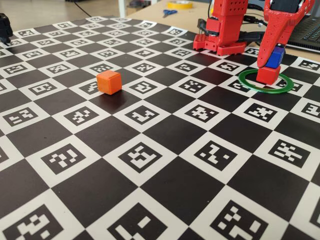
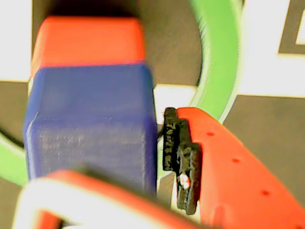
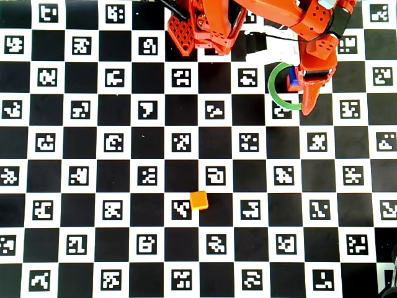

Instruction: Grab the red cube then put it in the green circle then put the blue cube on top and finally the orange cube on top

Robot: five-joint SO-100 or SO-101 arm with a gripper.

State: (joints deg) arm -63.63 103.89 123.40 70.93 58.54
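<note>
orange cube (image 1: 109, 82) alone on table (image 1: 150, 200), well apart from stack | blue cube (image 1: 275, 58) atop red cube (image 1: 268, 74) inside green circle (image 1: 266, 81) | pincer (image 2: 159, 143) astride blue, a sliver of gap at one pad, grip uncertain | risk: a dragging pad on retreat may topple or skew the stack

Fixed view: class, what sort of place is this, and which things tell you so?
Probably a robotics lab or hobby workbench: a checkered marker board covers the table, a tape roll and scissors lie behind, and a laptop sits at right.
</note>
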